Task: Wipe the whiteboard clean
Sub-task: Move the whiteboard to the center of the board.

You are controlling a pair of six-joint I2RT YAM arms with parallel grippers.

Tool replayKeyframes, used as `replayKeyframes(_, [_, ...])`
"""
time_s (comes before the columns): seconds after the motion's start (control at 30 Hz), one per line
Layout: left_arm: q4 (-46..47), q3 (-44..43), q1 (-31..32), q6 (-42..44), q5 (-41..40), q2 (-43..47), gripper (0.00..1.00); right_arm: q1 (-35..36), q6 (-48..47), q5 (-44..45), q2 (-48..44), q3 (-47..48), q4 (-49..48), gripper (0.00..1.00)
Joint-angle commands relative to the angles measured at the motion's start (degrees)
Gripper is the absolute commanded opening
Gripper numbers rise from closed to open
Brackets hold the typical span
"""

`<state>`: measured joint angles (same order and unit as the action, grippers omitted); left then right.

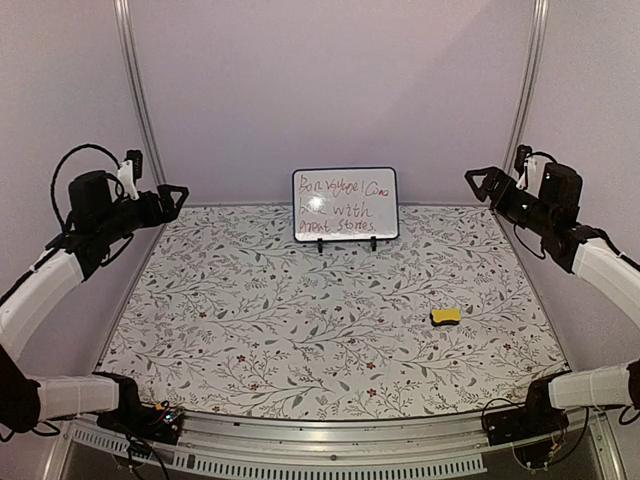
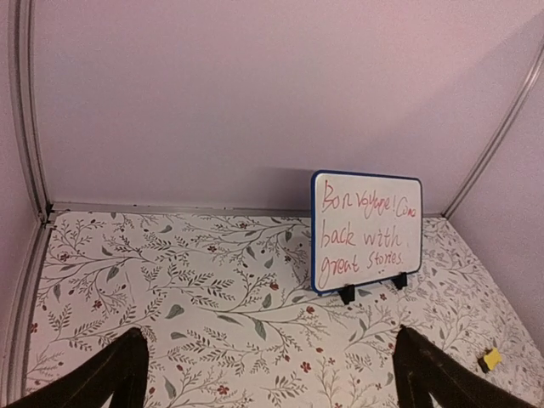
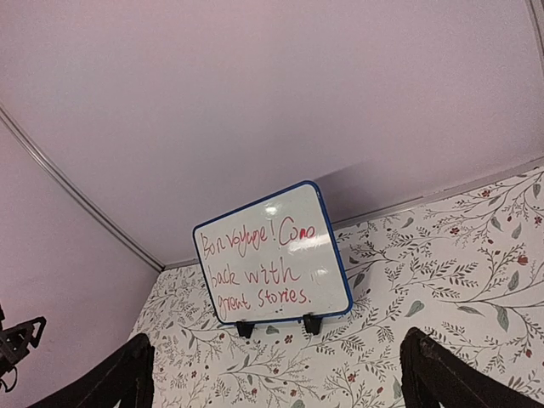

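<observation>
The jaws on both sides stand wide open, holding nothing. The small white rectangular whiteboard [image 1: 345, 204] with thin dark frame stands upright at the far middle of the flowered surface [image 1: 250, 320], long side running left to right, covered with writing. The small yellow sponge [image 1: 445, 316] lies well apart from it, toward me, nearer my right arm [image 1: 600, 262], so I would send that one.

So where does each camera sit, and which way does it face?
Top external: above and behind, looking down at the table; left gripper and right gripper show, open.
Left wrist: rides by the left gripper, facing the back wall; its fingers show below.
Right wrist: by the right gripper, tilted, facing likewise; its fingers show.
All three share the whiteboard.
</observation>
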<state>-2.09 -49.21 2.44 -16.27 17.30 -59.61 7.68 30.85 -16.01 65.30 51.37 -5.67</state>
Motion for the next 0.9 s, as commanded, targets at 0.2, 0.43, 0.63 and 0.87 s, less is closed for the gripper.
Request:
replayKeyframes(0.2, [2.5, 0.6, -1.1, 1.7, 2.8, -1.0, 1.00, -0.5, 0.0, -1.7, 0.4, 1.1, -0.8, 0.99])
replayKeyframes(0.43, [2.5, 0.7, -1.2, 2.5, 6.3, -2.9, 1.00, -0.2, 3.0, 1.1, 2.8, -0.6, -1.6, 0.99])
replayKeyframes(0.63, [-4.2, -3.9, 1.4, 3.9, 8.9, -9.8, 1.00, 0.3, 4.0, -0.4, 5.8, -6.2, -8.9, 0.99])
replayKeyframes(0.87, [-3.6, -7.4, 14.2, 0.0, -5.4, -12.5, 1.00, 0.9, 3.9, -4.1, 9.8, -7.5, -10.8, 0.99])
